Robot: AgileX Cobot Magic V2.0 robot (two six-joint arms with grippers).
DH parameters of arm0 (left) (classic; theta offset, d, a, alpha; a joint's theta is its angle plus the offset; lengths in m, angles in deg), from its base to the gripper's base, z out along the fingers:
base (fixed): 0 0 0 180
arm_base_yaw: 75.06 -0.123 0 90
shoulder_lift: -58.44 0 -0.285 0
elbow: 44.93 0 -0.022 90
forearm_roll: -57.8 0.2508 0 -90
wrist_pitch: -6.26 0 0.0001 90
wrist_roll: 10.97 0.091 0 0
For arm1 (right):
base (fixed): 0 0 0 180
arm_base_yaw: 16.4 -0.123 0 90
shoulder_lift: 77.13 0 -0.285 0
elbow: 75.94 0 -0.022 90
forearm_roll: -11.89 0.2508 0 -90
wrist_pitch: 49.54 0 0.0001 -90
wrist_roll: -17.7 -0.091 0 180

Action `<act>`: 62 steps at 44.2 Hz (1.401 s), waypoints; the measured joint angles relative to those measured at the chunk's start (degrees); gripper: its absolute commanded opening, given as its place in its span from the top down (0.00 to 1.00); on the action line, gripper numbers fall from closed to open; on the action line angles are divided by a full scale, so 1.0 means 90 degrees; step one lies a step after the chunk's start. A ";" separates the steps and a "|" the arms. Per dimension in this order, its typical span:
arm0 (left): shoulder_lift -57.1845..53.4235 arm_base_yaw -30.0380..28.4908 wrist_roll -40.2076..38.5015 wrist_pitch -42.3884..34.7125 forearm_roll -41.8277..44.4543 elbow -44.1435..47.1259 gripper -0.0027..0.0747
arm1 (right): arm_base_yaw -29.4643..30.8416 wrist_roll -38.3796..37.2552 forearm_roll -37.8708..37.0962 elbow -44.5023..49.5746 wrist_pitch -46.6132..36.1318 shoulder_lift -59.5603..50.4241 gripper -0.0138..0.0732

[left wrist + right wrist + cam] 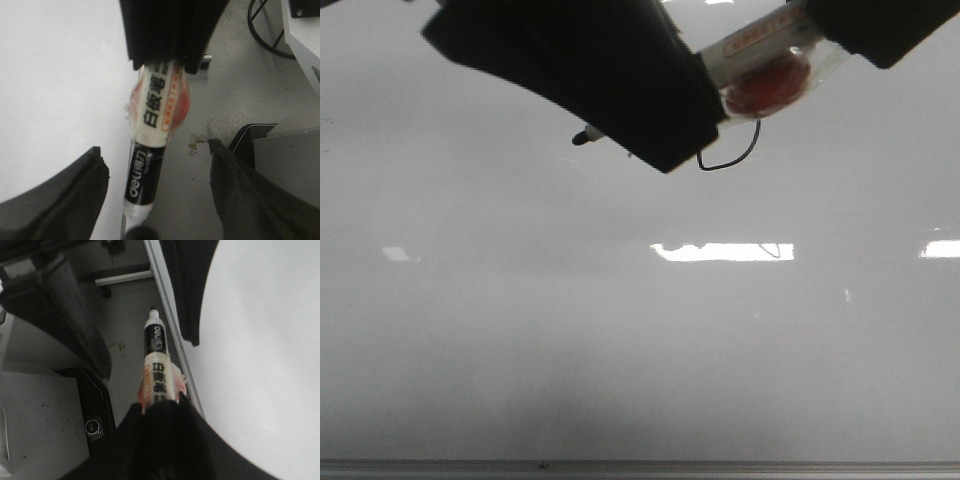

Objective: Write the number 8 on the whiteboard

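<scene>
**Marker held over the board, one arm clamped, the other spread**

Front view: the whiteboard (620, 340) fills everything, glossy and pale, with its thin grey metal edge along the bottom. Only a thin black curve of the number 8 (735, 157) shows. It sits well up from that bottom edge, and the rest is hidden under the hardware above it. The left gripper (590, 70) is a big black mass over the board. The right gripper (880, 30) is at the far upper corner. A marker (760, 45) with a red and white label runs between them, and its dark tip pokes out beyond the left gripper.

Left wrist view: the left gripper (155, 165) has its fingers (60, 200) spread wide. The marker (150, 150) lies in the gap, touching neither. The board's edge runs beneath it, with floor beyond.

Right wrist view: the right gripper (162, 410) is clamped on the marker (156, 360), whose tip points away, above the board's metal edge.
</scene>
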 measured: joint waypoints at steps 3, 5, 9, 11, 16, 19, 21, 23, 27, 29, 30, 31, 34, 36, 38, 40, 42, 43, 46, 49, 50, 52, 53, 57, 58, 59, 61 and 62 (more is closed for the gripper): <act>0.0058 0.0012 0.0012 -0.0046 0.0000 0.0000 0.44 | 0.0000 0.0026 0.0013 0.0000 0.0000 0.0000 0.96; 0.0071 0.0012 0.0025 -0.0075 0.0000 0.0000 0.48 | 0.0000 0.0026 0.0011 0.0000 0.0015 0.0000 0.96; 0.0071 0.0012 0.0085 -0.0128 0.0000 0.0000 0.56 | 0.0000 0.0026 0.0011 0.0000 0.0088 0.0000 0.96; 0.0071 0.0012 0.0097 -0.0144 0.0000 0.0000 0.60 | 0.0000 0.0026 0.0000 0.0000 0.0117 0.0000 0.96; 0.0071 0.0012 0.0110 -0.0156 0.0000 0.0000 0.71 | 0.0000 0.0035 -0.0001 0.0000 0.0156 0.0000 0.96; 0.0071 0.0012 0.0124 -0.0156 0.0000 0.0000 0.76 | 0.0000 0.0035 -0.0001 0.0000 0.0156 0.0000 0.96; 0.0071 0.0012 0.0134 -0.0156 0.0000 0.0000 0.80 | 0.0000 0.0035 -0.0013 0.0000 0.0156 0.0000 0.95; 0.0071 0.0012 0.0138 -0.0156 0.0000 0.0000 0.82 | 0.0000 0.0035 -0.0013 0.0000 0.0142 0.0000 0.90; 0.0071 0.0017 0.0192 -0.0156 0.0000 0.0000 0.85 | 0.0000 0.0068 -0.0022 0.0000 0.0142 0.0000 0.70; 0.0071 0.0027 0.0216 -0.0130 0.0000 0.0000 0.85 | 0.0000 0.0082 -0.0022 0.0000 0.0142 0.0000 0.55; 0.0071 0.0027 0.0216 -0.0114 0.0000 0.0000 0.85 | 0.0000 0.0082 -0.0022 0.0000 0.0142 0.0000 0.49; 0.0071 0.0027 0.0216 -0.0095 0.0000 0.0000 0.85 | 0.0000 0.0082 -0.0022 0.0000 0.0142 0.0000 0.43; 0.0071 0.0031 0.0153 -0.0088 0.0000 0.0000 0.85 | 0.0000 0.0082 -0.0022 0.0000 0.0129 0.0000 0.28; 0.0071 0.0031 0.0043 -0.0088 0.0036 -0.0005 0.85 | 0.0033 0.0050 -0.0037 0.0000 0.0175 0.0000 0.22; 0.0071 0.0031 -0.0152 -0.0084 0.0185 -0.0014 0.85 | 0.0128 -0.0086 -0.0073 0.0000 0.0229 -0.0039 0.20; 0.0057 0.0031 -0.0412 -0.0034 0.0436 -0.0014 0.85 | 0.0275 -0.0287 -0.0208 0.0000 0.0274 -0.0093 0.21; 0.0013 0.0003 -0.0807 0.0061 0.0722 -0.0043 0.85 | 0.0441 -0.0522 -0.0362 0.0000 0.0315 -0.0188 0.21; -0.0006 -0.0015 -0.0932 0.0113 0.0891 -0.0059 0.85 | 0.0536 -0.0652 -0.0453 0.0000 0.0330 -0.0238 0.21; -0.0138 -0.0109 -0.1623 0.0271 0.1521 -0.0100 0.85 | 0.0879 -0.1098 -0.0769 0.0000 0.0374 -0.0411 0.21; -0.0321 -0.0263 -0.2382 0.0408 0.2183 -0.0126 0.85 | 0.1243 -0.1524 -0.1046 0.0000 0.0401 -0.0565 0.21; -0.0401 -0.0323 -0.2708 0.0470 0.2378 -0.0126 0.85 | 0.1387 -0.1672 -0.1130 0.0000 0.0417 -0.0603 0.21; -0.0521 -0.0494 -0.3234 0.0534 0.2817 -0.0126 0.85 | 0.1595 -0.1836 -0.1221 0.0000 0.0432 -0.0679 0.21; -0.0601 -0.0583 -0.3601 0.0585 0.2992 -0.0126 0.85 | 0.1724 -0.1901 -0.1259 0.0000 0.0444 -0.0702 0.21; -0.0846 -0.1134 -0.4740 0.0683 0.3655 -0.0126 0.85 | 0.2053 -0.2049 -0.1305 0.0000 0.0487 -0.0746 0.21; -0.0898 -0.1278 -0.4868 0.0701 0.3763 -0.0126 0.85 | 0.2104 -0.2063 -0.1303 0.0000 0.0491 -0.0746 0.21; -0.0967 -0.1431 -0.5087 0.0712 0.3846 -0.0126 0.85 | 0.2145 -0.2076 -0.1307 0.0000 0.0501 -0.0746 0.21; -0.1054 -0.1816 -0.5353 0.0712 0.3982 -0.0126 0.85 | 0.2196 -0.2089 -0.1318 0.0000 0.0501 -0.0746 0.21; -0.1101 -0.1990 -0.5497 0.0694 0.4012 -0.0111 0.85 | 0.2208 -0.2089 -0.1318 0.0000 0.0514 -0.0746 0.21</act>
